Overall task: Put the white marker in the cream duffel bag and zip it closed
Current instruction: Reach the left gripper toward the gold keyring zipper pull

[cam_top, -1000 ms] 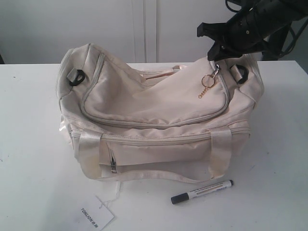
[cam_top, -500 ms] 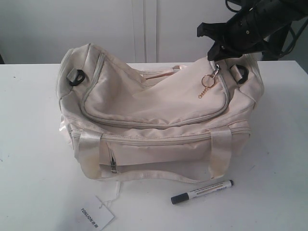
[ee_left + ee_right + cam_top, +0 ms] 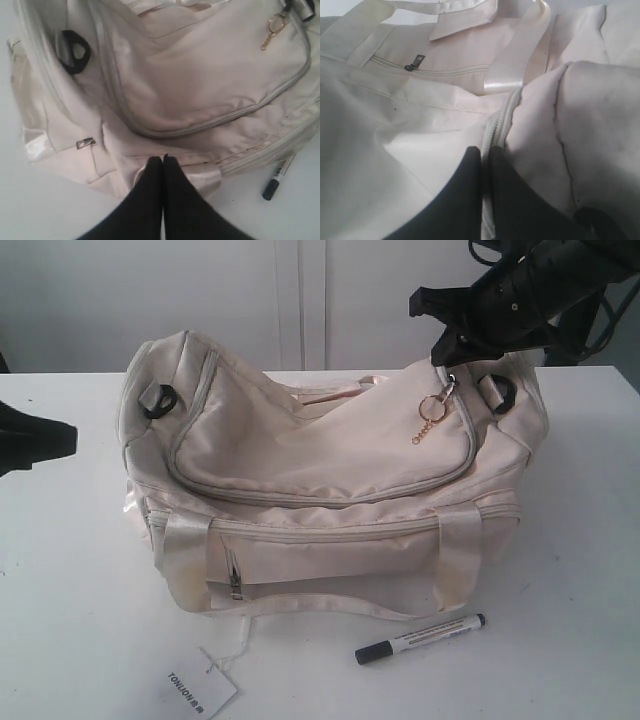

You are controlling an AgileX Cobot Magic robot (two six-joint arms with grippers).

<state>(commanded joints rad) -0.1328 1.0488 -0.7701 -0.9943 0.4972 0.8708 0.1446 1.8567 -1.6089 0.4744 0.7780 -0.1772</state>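
Note:
The cream duffel bag [image 3: 320, 460] [image 3: 200, 85] [image 3: 420, 110] sits in the middle of the white table, its curved top zipper [image 3: 300, 495] closed along the front. The white marker [image 3: 420, 638] [image 3: 279, 175] lies on the table just in front of the bag's right end. My right gripper [image 3: 448, 358] [image 3: 485, 150] is at the bag's top right corner, shut on the zipper track there; the gold ring pull [image 3: 432, 408] [image 3: 275, 25] hangs just below it. My left gripper [image 3: 72, 438] [image 3: 163, 157] hovers shut and empty off the bag's left end.
A white hang tag [image 3: 200, 692] on a string lies at the table's front edge, left of the marker. A front zip pocket [image 3: 330, 535] and satin handles [image 3: 455, 560] face forward. A black strap ring [image 3: 160, 400] sits on the bag's left end.
My left gripper has come into the exterior view at the left edge. The right gripper, the bag and the marker have not moved.

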